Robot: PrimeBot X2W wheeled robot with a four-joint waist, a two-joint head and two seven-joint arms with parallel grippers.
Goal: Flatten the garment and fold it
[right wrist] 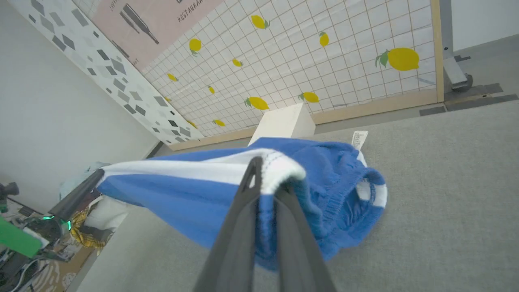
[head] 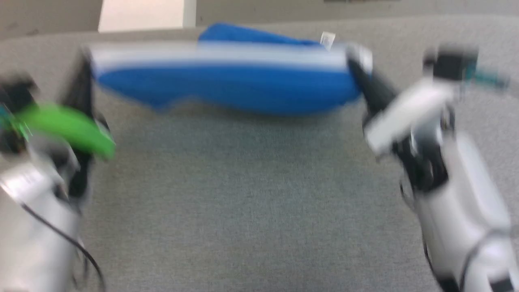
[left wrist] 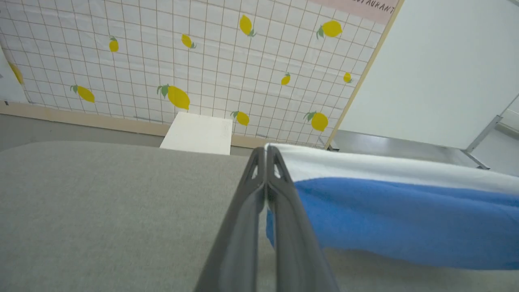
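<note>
Blue shorts hang taut above the table's far edge, left gripper and right gripper each clamped on 1 end; lower both evenly, holding tension.

Open table below, garment across the top.
You have bare table through the head view's centre and bottom; the garment bars the upper frame, with a white box beyond at upper left.

Both arms spread: left fingers at 10 o'clock, right fingers at 2 o'clock, each pair pinched shut on the garment
</note>
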